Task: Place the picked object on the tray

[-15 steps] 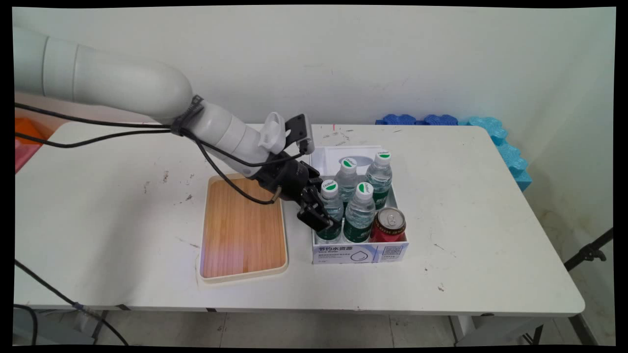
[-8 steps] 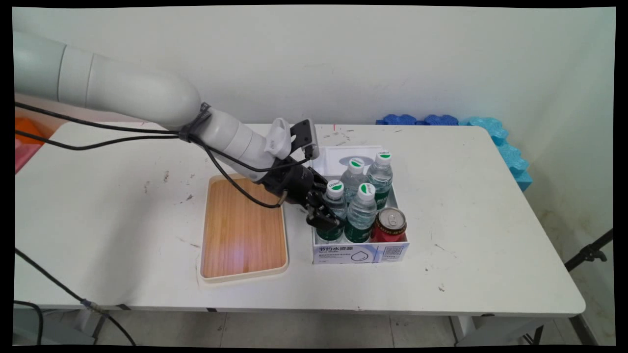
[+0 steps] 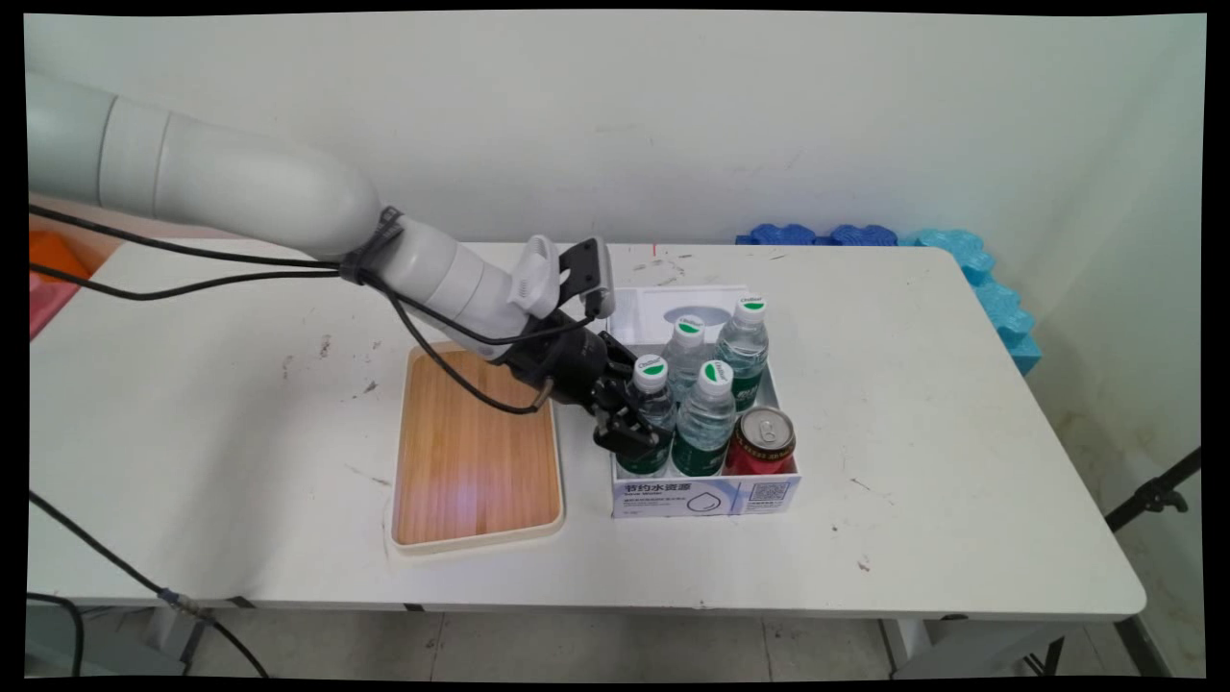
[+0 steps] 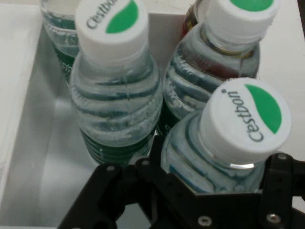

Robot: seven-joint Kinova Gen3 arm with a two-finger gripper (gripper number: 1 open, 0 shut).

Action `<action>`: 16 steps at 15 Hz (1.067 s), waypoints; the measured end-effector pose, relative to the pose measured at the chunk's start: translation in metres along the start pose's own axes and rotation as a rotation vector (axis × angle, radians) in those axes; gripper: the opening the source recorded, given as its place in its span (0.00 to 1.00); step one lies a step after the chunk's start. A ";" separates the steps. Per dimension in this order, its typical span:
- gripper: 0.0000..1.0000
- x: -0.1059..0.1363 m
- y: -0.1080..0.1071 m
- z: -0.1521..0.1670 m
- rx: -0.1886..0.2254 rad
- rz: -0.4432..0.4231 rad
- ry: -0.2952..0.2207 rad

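Observation:
My gripper (image 3: 636, 434) reaches into the left front corner of a white cardboard box (image 3: 706, 498). It is shut on the body of the front-left water bottle (image 3: 652, 399), a clear bottle with a green label and a white and green cap. In the hand view this water bottle (image 4: 243, 119) sits between my fingers (image 4: 155, 148), just under its cap; the gripper (image 4: 220, 160) grips it low in the picture. Three more water bottles stand close by: one (image 3: 709, 413) right beside it and two (image 3: 745, 341) behind. A red can (image 3: 764, 437) stands in the box's front right corner.
A wooden tray (image 3: 476, 452) with a cream rim lies just left of the box, under my wrist. Blue foam pieces (image 3: 971, 264) line the table's far right edge. Black cables hang from the arm over the table's left side.
The hand pushed a little right against the bottles, then eased back left. The front-left bottle's cap went with it. The back-left bottle shifted too; the other two bottles and the can hardly moved.

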 end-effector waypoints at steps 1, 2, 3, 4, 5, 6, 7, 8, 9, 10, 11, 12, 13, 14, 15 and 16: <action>0.00 0.000 0.000 -0.003 0.001 0.002 0.003; 0.00 0.000 0.001 -0.008 0.002 0.005 0.008; 0.00 0.001 0.002 -0.012 0.003 0.005 0.012; 0.00 0.002 0.002 -0.016 0.003 0.004 0.015; 0.00 0.004 0.004 -0.022 0.003 0.002 0.020; 0.00 0.006 0.006 -0.030 0.002 0.002 0.027; 0.00 0.009 0.008 -0.039 0.001 0.001 0.035; 0.00 0.011 0.009 -0.045 0.000 0.002 0.040; 0.00 0.014 0.011 -0.054 -0.002 0.002 0.047; 0.00 0.016 0.012 -0.063 -0.002 0.001 0.056; 0.00 0.018 0.013 -0.071 -0.003 0.001 0.062; 0.00 0.020 0.015 -0.080 -0.004 0.001 0.070; 0.00 0.021 0.015 -0.091 -0.003 0.000 0.076; 0.00 0.022 0.015 -0.099 -0.003 0.001 0.081; 0.00 0.022 0.013 -0.108 -0.001 0.002 0.086; 0.00 0.022 0.012 -0.118 0.002 0.003 0.090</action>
